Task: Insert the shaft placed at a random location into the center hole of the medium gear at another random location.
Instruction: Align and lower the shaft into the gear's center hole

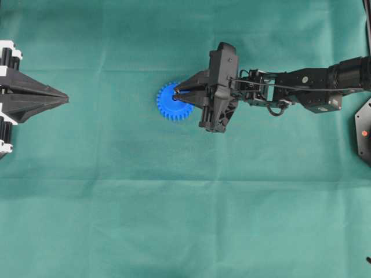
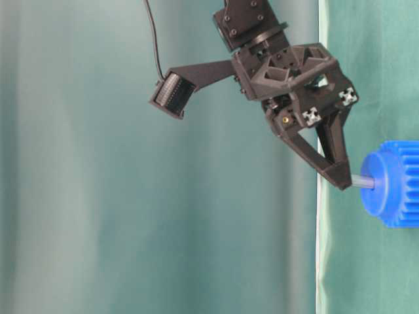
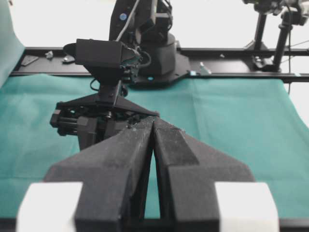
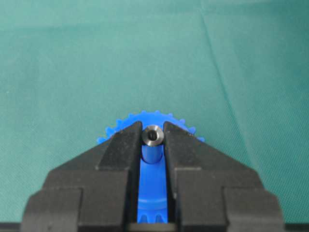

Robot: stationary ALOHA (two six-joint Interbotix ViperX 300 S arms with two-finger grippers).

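The blue medium gear (image 1: 168, 104) lies flat on the green cloth near the middle. My right gripper (image 1: 175, 91) hovers over its hub, shut on the shaft (image 4: 153, 136), a small silver pin standing upright between the fingertips. In the table-level view the shaft (image 2: 362, 181) runs from the fingertips to the gear's hub (image 2: 383, 184) and its end meets the hub face. The center hole is hidden by the shaft. The gear (image 4: 153, 188) shows between and beyond the fingers. My left gripper (image 1: 65, 99) rests far to the left, shut and holding nothing (image 3: 153, 121).
Green cloth (image 1: 185, 220) covers the table. A black fixture (image 1: 364, 130) with a red dot sits at the right edge. In the left wrist view the right arm (image 3: 104, 92) stands ahead, with a black rail (image 3: 231, 75) behind the cloth.
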